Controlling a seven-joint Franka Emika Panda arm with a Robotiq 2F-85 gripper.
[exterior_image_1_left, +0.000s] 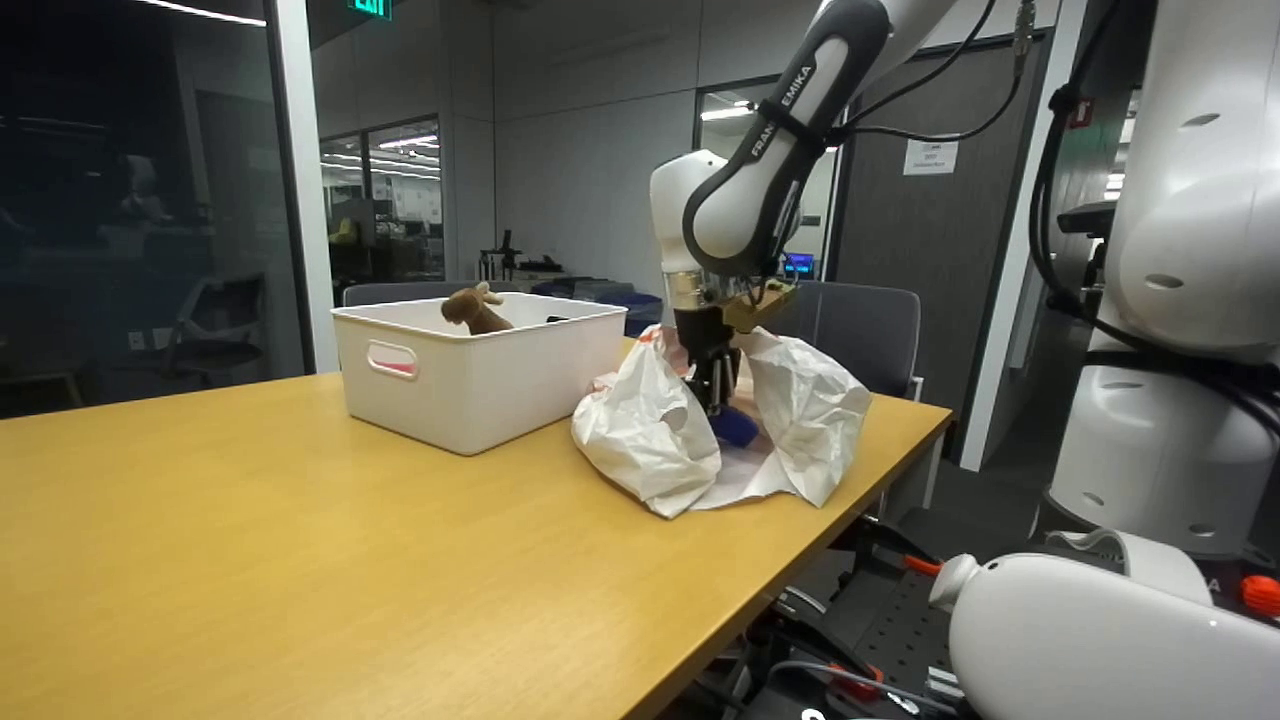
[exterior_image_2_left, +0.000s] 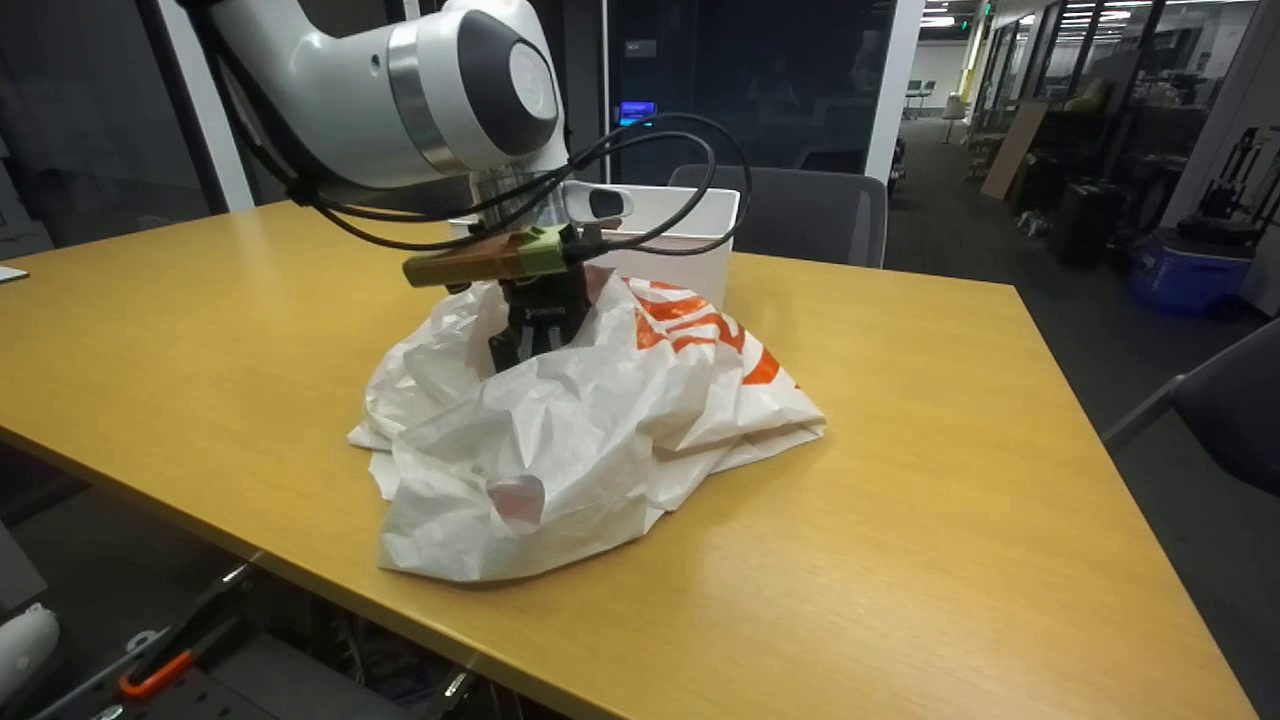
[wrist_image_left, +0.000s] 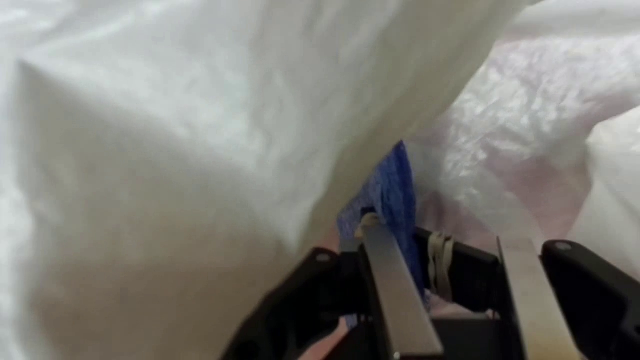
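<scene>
In an exterior view: at 1 o'clock you read "FRAN" and "EMIKA" on the Franka forearm (exterior_image_1_left: 780, 150) | at 11 o'clock you read "EXIT", clipped by the top edge, on the green exit sign (exterior_image_1_left: 370, 7)

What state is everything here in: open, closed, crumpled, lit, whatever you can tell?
White bag: crumpled, gaping open.
Gripper: closed on the blue item.
Blue item: held, showing in the bag's opening.
White bin: upright, open-topped.
Brown toy: poking above the bin's rim.
Exit sign: lit.
Small screen: lit.
</scene>
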